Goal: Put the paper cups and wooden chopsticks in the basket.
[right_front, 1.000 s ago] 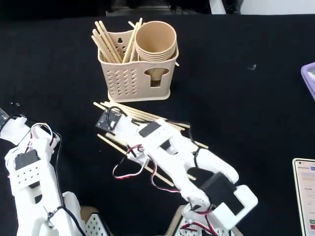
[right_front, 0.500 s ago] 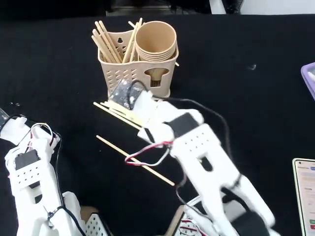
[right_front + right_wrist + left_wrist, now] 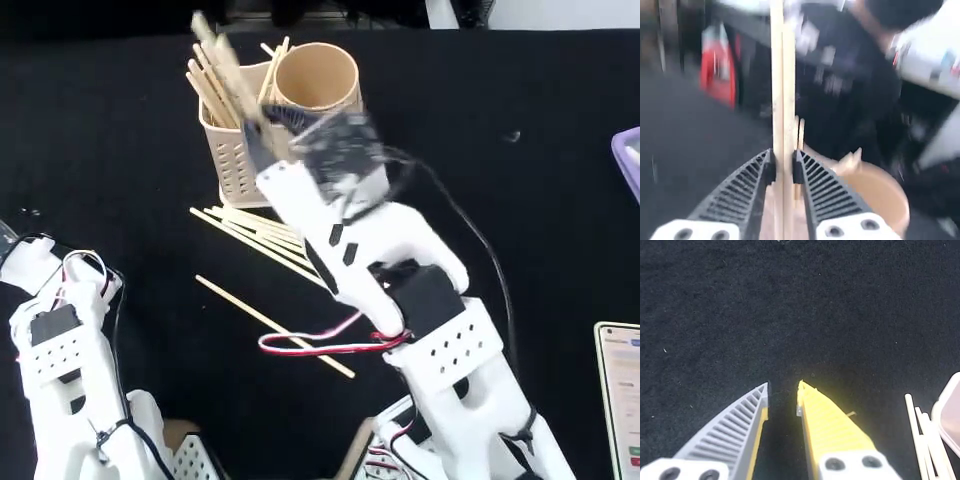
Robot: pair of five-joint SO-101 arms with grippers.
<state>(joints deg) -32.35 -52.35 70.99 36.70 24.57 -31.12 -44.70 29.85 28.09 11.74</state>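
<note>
Gripping chopsticks (image 3: 782,75), right pincer (image 3: 782,159) hangs over basket (image 3: 228,152).

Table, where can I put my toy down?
Bare: between the basket and the purple thing at the edge, and left of the basket, beyond the left arm. Crowded: in front of the basket, with loose chopsticks and the right arm.

The right gripper (image 3: 783,162) is rising from low over the loose chopsticks (image 3: 258,236) in the middle of the frame and swinging toward the basket (image 3: 232,158) at upper centre. Its fingers (image 3: 745,190) are lifting a pair of chopsticks (image 3: 225,62) pinched between them, the sticks' tips now reaching to the top edge of the frame, above the basket's rim. The arm is uncovering the sticks left lying on the tabletop (image 3: 120,180).
</note>
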